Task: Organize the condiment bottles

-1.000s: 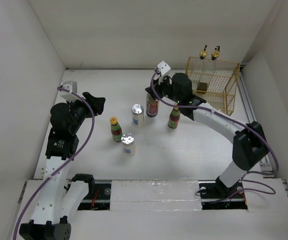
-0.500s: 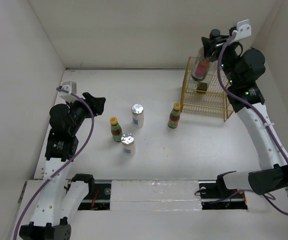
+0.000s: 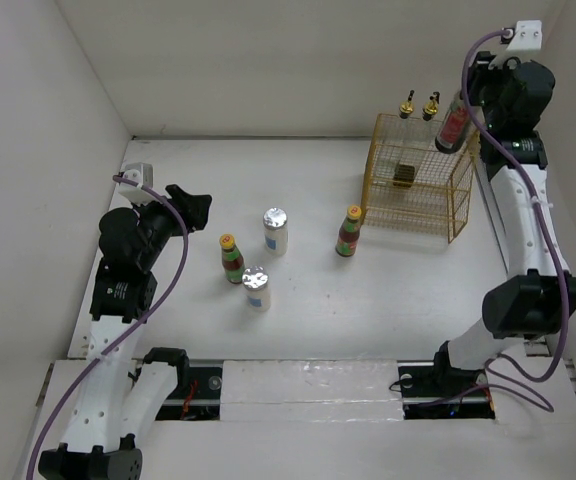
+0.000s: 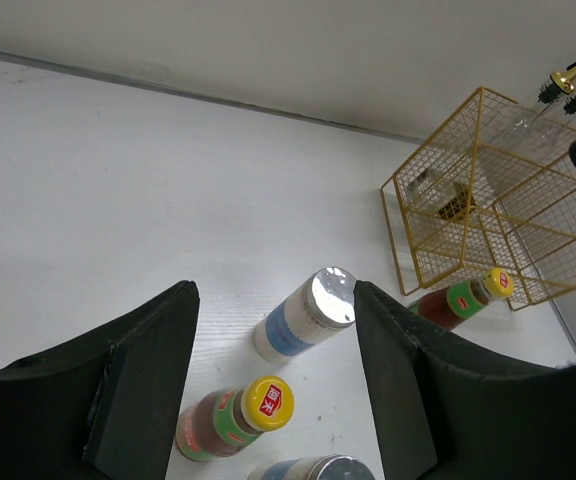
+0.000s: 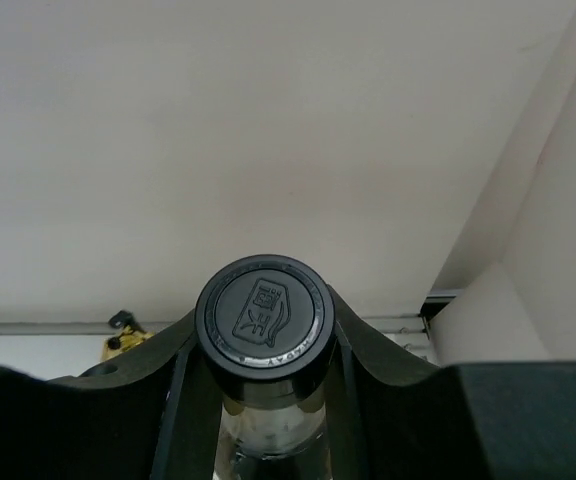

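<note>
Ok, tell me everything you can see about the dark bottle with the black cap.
The dark bottle has a round black cap with an embossed logo, a clear neck and a red label. The right gripper holds it by the neck, lifted clear of the table, near the far right corner of the yellow wire basket. Only the gripper's fingers touch it.

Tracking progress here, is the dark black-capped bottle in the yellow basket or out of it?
Out: the right gripper holds the dark bottle aloft near the basket's far corner.

table (image 3: 203,170) L half free | mid: 2 bottles (image 3: 231,258), 2 jars | far R corner: basket (image 3: 418,185)
</note>
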You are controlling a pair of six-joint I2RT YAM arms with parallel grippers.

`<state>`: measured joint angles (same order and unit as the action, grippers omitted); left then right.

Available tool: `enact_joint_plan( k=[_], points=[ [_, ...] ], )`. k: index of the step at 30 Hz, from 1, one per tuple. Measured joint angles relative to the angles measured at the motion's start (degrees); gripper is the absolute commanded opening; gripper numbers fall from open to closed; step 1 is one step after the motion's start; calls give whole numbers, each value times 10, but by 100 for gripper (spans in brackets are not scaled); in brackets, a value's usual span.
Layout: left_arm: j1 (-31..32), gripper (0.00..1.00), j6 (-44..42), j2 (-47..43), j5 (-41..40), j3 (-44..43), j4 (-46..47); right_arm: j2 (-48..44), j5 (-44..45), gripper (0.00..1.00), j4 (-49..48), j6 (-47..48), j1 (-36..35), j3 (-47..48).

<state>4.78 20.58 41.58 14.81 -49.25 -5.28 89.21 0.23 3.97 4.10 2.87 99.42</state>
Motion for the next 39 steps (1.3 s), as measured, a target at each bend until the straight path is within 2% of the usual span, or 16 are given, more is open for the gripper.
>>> enact_joint_plan(
  k=[9, 24, 30, 39],
  points=[
    [0, 60, 0, 0, 0, 0, 0, 92, -1, 0, -2, 2, 46, 107],
    [0, 61, 0, 0, 0, 0, 0, 169, -32, 0, -2, -23, 69, 127],
    [0, 61, 0, 0, -1, 0, 0, 167, -36, 0, -48, -30, 69, 94],
    [0, 63, 0, 0, -1, 0, 0, 162, -36, 0, -80, -45, 64, -35]
  ],
)
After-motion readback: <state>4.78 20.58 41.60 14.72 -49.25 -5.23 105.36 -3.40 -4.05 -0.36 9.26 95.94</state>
